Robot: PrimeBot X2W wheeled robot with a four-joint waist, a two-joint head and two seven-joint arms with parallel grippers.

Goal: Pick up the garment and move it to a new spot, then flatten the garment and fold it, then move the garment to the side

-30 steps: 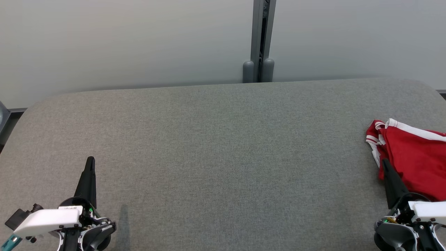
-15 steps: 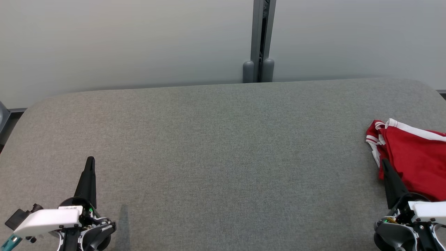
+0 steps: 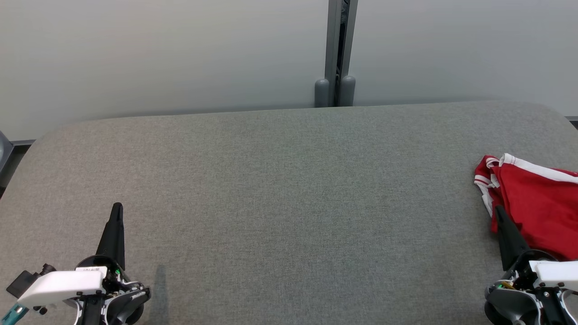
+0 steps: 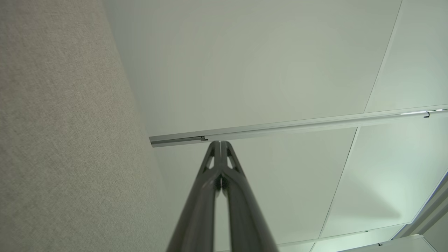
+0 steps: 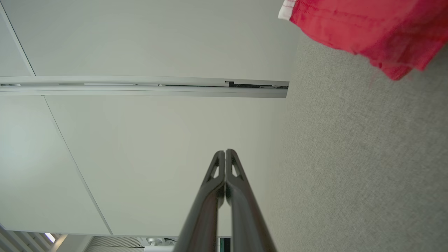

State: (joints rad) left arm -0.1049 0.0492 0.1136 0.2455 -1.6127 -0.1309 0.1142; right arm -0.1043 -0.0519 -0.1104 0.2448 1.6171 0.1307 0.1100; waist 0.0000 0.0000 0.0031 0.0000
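The garment is bright red, with white stripes along its edges. The surface is grey all over, with tiny light and dark specks like woven cloth. The wall is plain pale grey-white. A darker grey post runs down the wall. The left gripper has black jaws. The left cover on it is white, with a small blue-green bit beside it. The right gripper has black jaws too, and the right cover is white. A tiny green light shows on the left gripper
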